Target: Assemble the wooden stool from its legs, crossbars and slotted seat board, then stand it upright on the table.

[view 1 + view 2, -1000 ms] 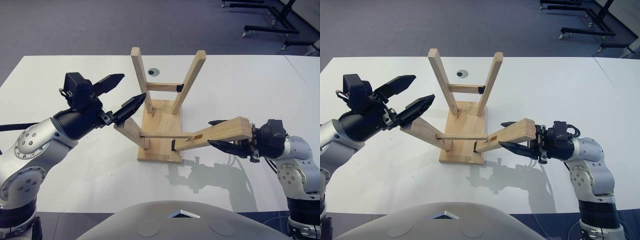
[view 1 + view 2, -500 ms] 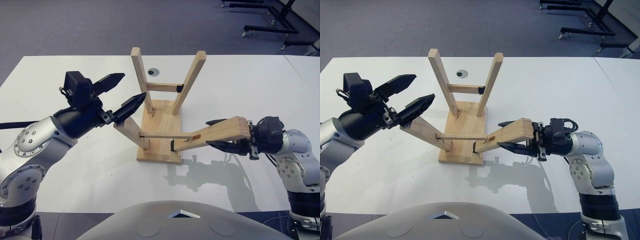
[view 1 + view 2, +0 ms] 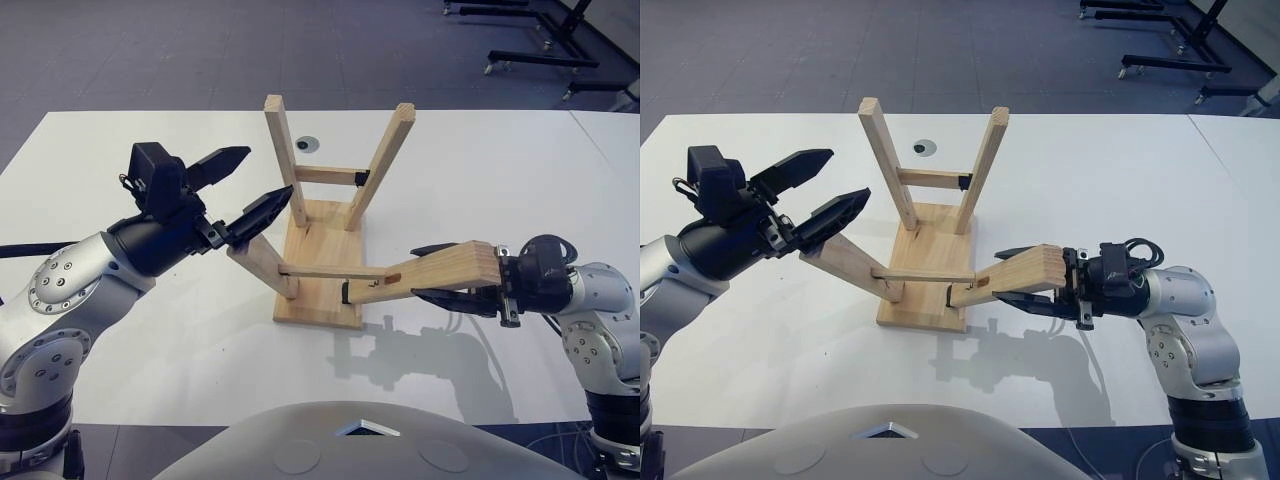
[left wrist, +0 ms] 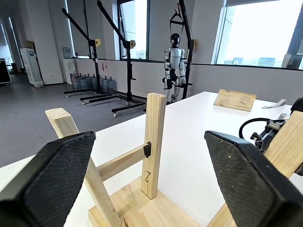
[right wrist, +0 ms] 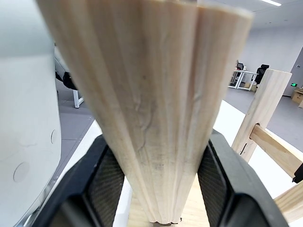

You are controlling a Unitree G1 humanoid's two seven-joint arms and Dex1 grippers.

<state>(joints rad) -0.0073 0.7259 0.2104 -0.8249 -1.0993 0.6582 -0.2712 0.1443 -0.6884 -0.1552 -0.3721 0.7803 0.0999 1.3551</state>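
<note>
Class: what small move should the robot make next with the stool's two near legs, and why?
Probably shut the left gripper on the near left leg: it hangs open by that leg's top, while the right gripper clamps the near right leg. Both lean outward from the seat board and need straightening.

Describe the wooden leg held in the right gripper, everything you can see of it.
The leg is a pale, square-cut bar of bare wood with visible grain. It slants low, outer end clamped in the right gripper, inner end at the seat board's near right corner. A thin crossbar ends just outside an open slot in its side.
</note>
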